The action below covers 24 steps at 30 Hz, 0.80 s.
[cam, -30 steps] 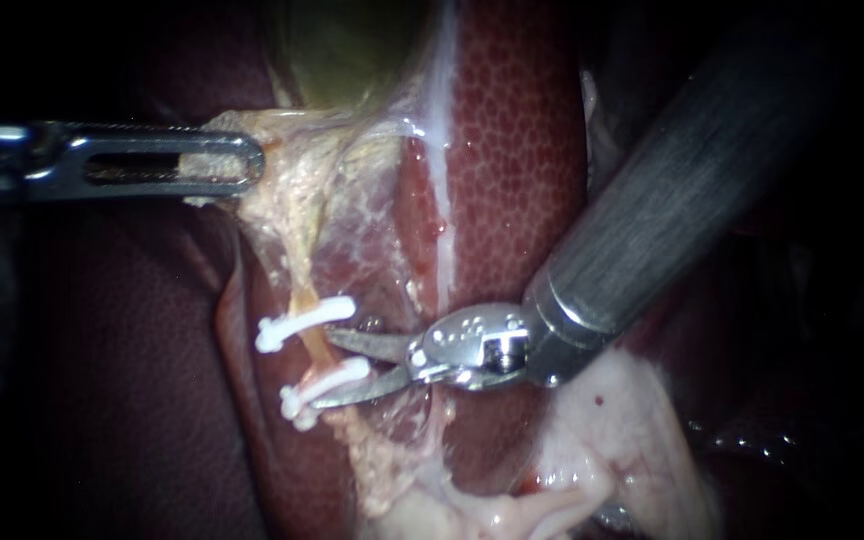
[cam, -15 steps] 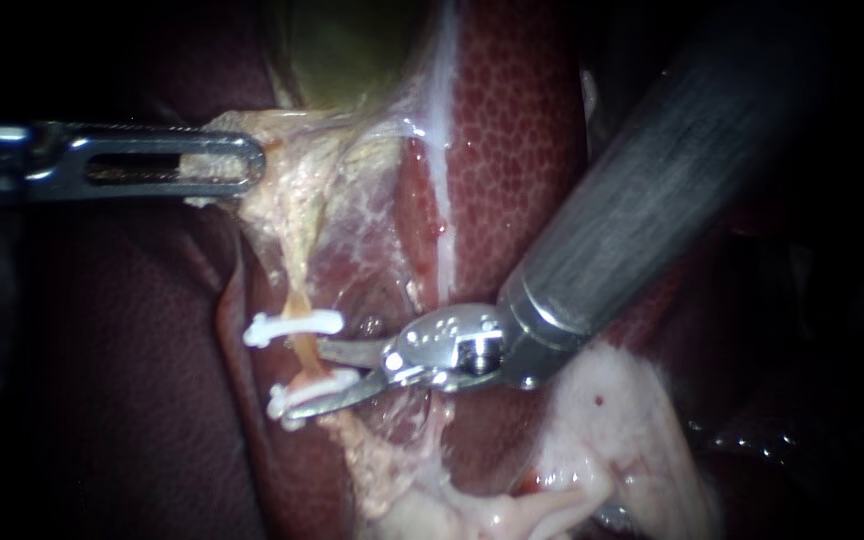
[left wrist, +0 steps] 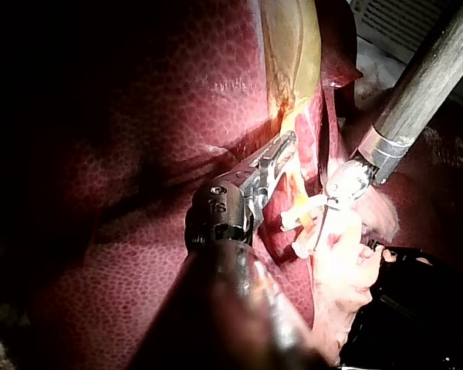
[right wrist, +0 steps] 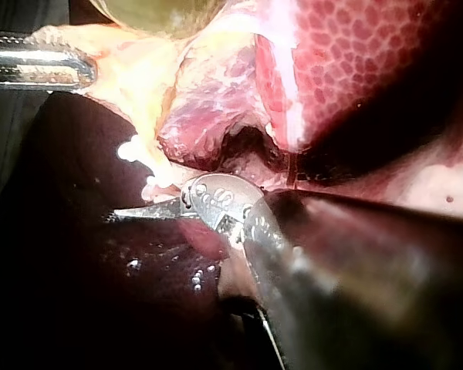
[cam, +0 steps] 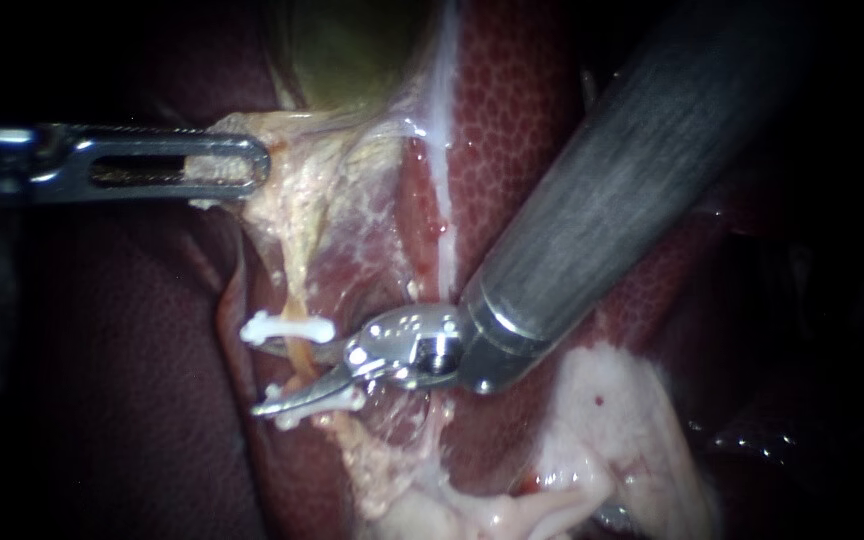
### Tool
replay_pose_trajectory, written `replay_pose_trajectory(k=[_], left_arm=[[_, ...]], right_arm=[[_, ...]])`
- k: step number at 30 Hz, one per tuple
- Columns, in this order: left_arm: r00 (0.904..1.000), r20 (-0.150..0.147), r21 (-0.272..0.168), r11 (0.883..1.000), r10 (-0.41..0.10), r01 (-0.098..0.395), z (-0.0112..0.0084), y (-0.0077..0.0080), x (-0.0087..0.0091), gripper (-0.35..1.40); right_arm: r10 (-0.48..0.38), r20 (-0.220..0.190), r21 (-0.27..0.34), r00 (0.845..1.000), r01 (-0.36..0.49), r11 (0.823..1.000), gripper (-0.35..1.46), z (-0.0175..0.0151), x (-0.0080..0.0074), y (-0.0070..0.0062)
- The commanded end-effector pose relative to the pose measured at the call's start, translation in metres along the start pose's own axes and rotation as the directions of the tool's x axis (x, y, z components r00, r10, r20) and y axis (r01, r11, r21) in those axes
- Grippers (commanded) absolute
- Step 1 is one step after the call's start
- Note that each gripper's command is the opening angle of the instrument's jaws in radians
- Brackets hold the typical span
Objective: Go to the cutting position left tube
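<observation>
Two white clips are seen on the thin yellowish tube [cam: 299,358], an upper clip [cam: 287,327] and a lower clip [cam: 356,398], beside the liver [cam: 512,130]. The right instrument [cam: 267,378] is laid across it, blades parted (a clear gap), astride the tube between them. Pale tissue [cam: 302,190] above is clamped by the left instrument [cam: 237,165].

Right tool [cam: 267,378] blades open astride tube [cam: 299,354], between clips [cam: 287,327]
</observation>
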Motion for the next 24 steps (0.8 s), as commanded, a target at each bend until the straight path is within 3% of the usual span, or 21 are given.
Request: replay_pose_trajectory(k=[1,11,24], left_arm=[[1.0,0.0,0.0,1.0,0.0,0.0,0.0,0.0,0.0,-0.35],[1.0,0.0,-0.001,1.0,0.0,0.0,0.0001,-0.0001,0.0,-0.35],[1.0,0.001,-0.002,1.0,0.0,0.0,0.0001,-0.0002,0.0,-0.35]], right_arm=[[0.005,-0.001,0.001,1.0,-0.005,1.0,1.25,0.0002,0.0,0.0001],[0.029,-0.005,-0.014,1.0,-0.029,0.999,1.25,0.0018,-0.0007,0.0012],[0.033,-0.007,-0.013,0.999,-0.033,0.999,1.25,0.002,-0.0009,0.0013]])
